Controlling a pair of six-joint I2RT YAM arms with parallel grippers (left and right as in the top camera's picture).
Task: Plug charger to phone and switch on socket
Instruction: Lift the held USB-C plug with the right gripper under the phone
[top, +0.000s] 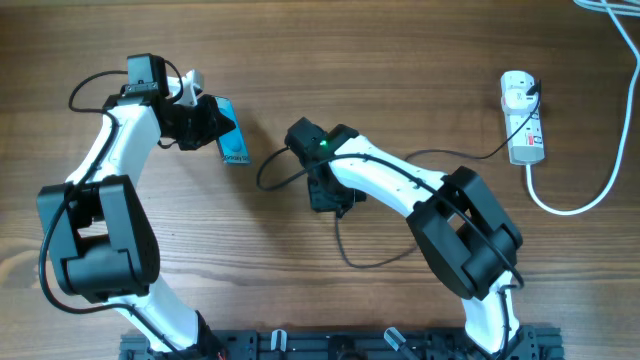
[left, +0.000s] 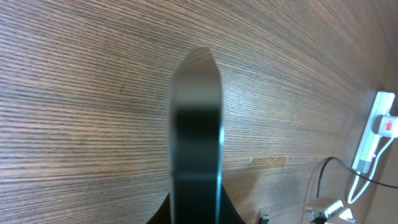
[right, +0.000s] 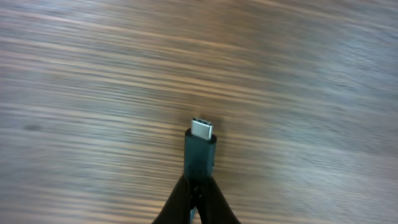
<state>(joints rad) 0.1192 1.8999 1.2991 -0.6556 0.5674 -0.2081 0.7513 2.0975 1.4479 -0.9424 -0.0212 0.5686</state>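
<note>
My left gripper (top: 210, 125) is clamped on the phone (top: 232, 138), at ten o'clock on the table (top: 300, 50). My left wrist view shows the phone (left: 196, 137) edge-on and blurred. My right gripper (right: 198, 186) is closed on the charger (right: 200, 146) just behind its plug, metal tip pointing to twelve o'clock. The overhead hides that tip under my wrist. The overhead shows the black cable looping to the socket (top: 522, 118) at two o'clock, whose white lead (top: 590, 200) curves past three. Wood grain runs across the table.
</note>
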